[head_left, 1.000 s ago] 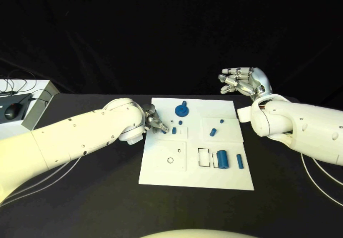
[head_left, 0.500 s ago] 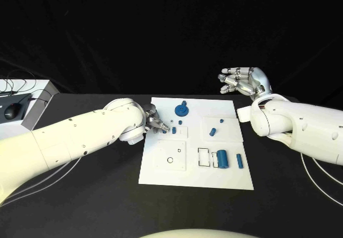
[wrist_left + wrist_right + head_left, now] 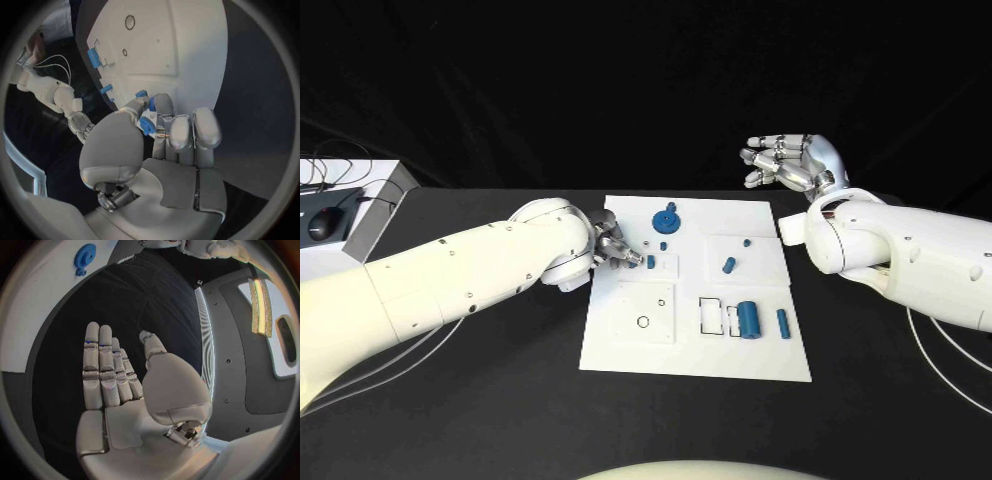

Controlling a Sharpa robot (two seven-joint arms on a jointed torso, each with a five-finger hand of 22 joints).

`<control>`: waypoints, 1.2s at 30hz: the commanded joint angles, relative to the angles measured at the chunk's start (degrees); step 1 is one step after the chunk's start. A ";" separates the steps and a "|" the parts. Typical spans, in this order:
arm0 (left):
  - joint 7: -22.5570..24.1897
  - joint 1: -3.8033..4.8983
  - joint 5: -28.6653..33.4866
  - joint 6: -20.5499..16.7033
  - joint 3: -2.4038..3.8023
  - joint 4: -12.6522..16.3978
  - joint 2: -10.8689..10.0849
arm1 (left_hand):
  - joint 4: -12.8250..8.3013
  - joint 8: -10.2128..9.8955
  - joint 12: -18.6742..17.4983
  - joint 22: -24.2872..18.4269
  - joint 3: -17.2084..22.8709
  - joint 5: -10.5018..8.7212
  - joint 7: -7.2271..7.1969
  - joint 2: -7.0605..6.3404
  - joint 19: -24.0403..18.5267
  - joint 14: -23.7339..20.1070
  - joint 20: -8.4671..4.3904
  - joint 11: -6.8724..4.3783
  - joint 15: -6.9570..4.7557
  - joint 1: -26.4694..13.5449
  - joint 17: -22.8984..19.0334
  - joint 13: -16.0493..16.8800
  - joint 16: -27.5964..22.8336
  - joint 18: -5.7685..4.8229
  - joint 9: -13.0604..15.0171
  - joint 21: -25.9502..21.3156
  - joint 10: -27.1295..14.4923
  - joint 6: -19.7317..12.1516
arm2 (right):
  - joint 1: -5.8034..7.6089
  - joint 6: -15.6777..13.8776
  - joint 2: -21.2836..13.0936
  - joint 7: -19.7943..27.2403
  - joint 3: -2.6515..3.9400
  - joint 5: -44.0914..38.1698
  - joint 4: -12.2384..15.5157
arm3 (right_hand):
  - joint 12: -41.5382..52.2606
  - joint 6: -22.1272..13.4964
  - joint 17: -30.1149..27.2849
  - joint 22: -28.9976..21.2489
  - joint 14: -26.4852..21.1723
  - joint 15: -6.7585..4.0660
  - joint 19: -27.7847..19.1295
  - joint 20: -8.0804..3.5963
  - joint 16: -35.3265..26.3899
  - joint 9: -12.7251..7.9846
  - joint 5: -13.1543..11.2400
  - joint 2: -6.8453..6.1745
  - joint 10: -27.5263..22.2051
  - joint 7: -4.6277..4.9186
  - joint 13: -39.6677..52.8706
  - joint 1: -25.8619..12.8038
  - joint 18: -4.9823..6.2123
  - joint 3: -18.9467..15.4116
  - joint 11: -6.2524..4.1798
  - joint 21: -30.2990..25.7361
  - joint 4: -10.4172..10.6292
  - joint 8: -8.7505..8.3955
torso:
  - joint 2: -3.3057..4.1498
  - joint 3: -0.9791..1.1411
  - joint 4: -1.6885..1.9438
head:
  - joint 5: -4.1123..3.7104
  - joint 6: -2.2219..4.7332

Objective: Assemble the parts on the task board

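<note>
Head view: the task board [image 3: 697, 345] is a flat, matt white rectangular plate lying in the middle of the black worktop [image 3: 488, 410]. No brand, label or writing is legible on the board or on the parts. Shallow square panels and small round holes are cut into its surface.

At the far edge of the board stands a blue gear [image 3: 666, 219], round and toothed. Near the right side lie a short blue peg [image 3: 730, 265] and a tiny blue stud [image 3: 747, 243]. Toward the near right sits a blue cylinder [image 3: 750, 321], smooth and rounded, beside an outlined rectangular slot [image 3: 713, 317]; a slim blue bar [image 3: 783, 325] lies just to its right. A small black ring [image 3: 643, 323] marks the near left panel.

The left hand [image 3: 616, 248], silver and metallic with smooth pads, is at the board's left edge. In the left wrist view its fingers [image 3: 187, 131] are curled together and pinch a small blue part [image 3: 146, 125] against the thumb, just over the board.

The right hand [image 3: 789, 163] is raised beyond the board's far right corner, well apart from every part. In the right wrist view its fingers [image 3: 103, 365] are straight and held side by side, thumb apart, holding nothing.

A white box [image 3: 365, 215] with a black mouse [image 3: 326, 225] and cables sits at the worktop's left edge.
</note>
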 commanded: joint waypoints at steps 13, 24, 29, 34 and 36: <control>0.16 -0.35 -0.73 1.21 -0.17 0.12 -0.17 | -5.96 0.69 0.05 2.96 9.18 0.12 0.53 1.51 -0.09 0.19 0.09 0.27 0.19 0.30 -0.47 -0.34 -0.10 -0.50 1.01 0.07 -0.13 -0.89 | -0.01 0.84 0.03 0.58 0.02 -0.08 -0.05 | -0.20 -0.30 -0.10 -0.12 -0.34 -0.09 -0.34 -0.05 -0.21 -0.07 0.47 0.03 -0.20 0.22 -0.07 0.41 0.67 0.17 -0.02 0.26 -0.44 0.01 | 0.02 -0.01 0.00 | -0.06 0.02; 0.16 -0.31 -1.06 2.62 -0.13 -0.06 -0.43 | -6.35 0.75 0.19 3.00 9.63 0.12 0.56 1.13 -0.14 0.19 0.25 0.36 0.30 0.46 -0.49 -0.53 -0.07 -0.48 1.07 0.11 -0.09 -0.83 | -0.01 0.89 0.04 0.59 0.02 -0.08 -0.07 | -0.20 -0.30 -0.10 -0.12 -0.34 -0.09 -0.34 -0.05 -0.21 -0.07 0.47 0.03 -0.20 0.22 -0.07 0.41 0.67 0.17 -0.02 0.26 -0.44 0.01 | 0.00 0.02 0.00 | -0.06 -0.08; 0.17 -0.23 -0.77 4.11 -0.12 -0.36 -0.50 | -6.39 0.75 0.25 3.03 9.74 0.10 0.56 0.97 -0.16 0.19 0.35 0.39 0.35 0.46 -0.46 -0.61 -0.03 -0.48 1.05 0.17 -0.06 -0.76 | -0.01 0.88 0.05 0.60 0.02 -0.08 -0.09 | -0.23 -0.32 -0.11 -0.17 -0.34 -0.08 -0.39 -0.05 -0.21 -0.07 0.46 0.02 -0.22 0.23 -0.08 0.31 0.67 0.14 -0.01 0.34 -0.45 0.01 | 0.01 0.02 0.00 | -0.11 -0.12; 0.23 -0.18 -0.36 5.25 -0.11 -0.56 -0.53 | -6.41 0.70 0.31 3.04 9.86 0.08 0.59 0.83 -0.25 0.19 0.51 0.45 0.44 0.57 -0.41 -0.77 0.02 -0.45 0.99 0.14 -0.07 -0.71 | -0.01 0.87 0.04 0.61 0.02 -0.08 -0.10 | -0.23 -0.32 -0.11 -0.17 -0.34 -0.08 -0.39 -0.05 -0.21 -0.07 0.46 0.02 -0.22 0.23 -0.08 0.31 0.67 0.14 -0.01 0.34 -0.45 0.01 | 0.00 -0.01 0.02 | -0.18 -0.19; 0.29 -0.16 -0.28 5.60 -0.11 -0.64 -0.53 | -6.41 0.70 0.31 3.04 9.86 0.08 0.59 0.83 -0.25 0.19 0.51 0.45 0.44 0.57 -0.41 -0.77 0.02 -0.45 0.99 0.14 -0.07 -0.71 | -0.01 0.86 0.03 0.61 0.02 -0.08 -0.08 | -0.23 -0.32 -0.11 -0.17 -0.34 -0.08 -0.39 -0.05 -0.21 -0.07 0.46 0.02 -0.22 0.23 -0.08 0.31 0.67 0.14 -0.01 0.34 -0.45 0.01 | 0.01 -0.02 0.04 | -0.19 -0.19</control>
